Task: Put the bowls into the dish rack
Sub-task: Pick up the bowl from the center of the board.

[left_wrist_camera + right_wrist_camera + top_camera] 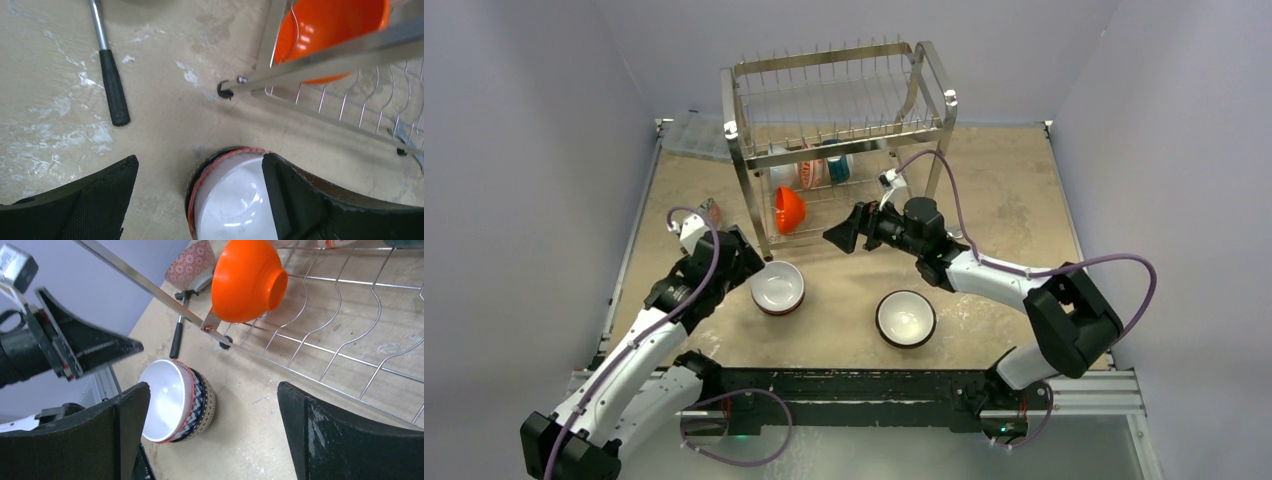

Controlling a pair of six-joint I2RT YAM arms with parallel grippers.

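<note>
Centre-left in the overhead view, the left gripper point(752, 266) is above and beside a white-lined, blue-patterned bowl point(778, 288), jaws spread, not gripping. The right gripper point(836, 237) hangs open and empty beside the shiny wire dish rack point(844, 100). Likely next: move the left gripper over to the black-handled tool.

No text, label, brand, number or sign can be read in any of the three views. Coloured marks are seen on the bowls point(812, 172) standing in the lower tier of the dish rack point(854, 142). They are too small and blurred for lettering to be told from pattern. In the right wrist view, the outside of the bowl point(199, 401) on the worktop point(250, 440) is covered by bands of blue, red and tan pattern, with no letters or figures among them.
</note>
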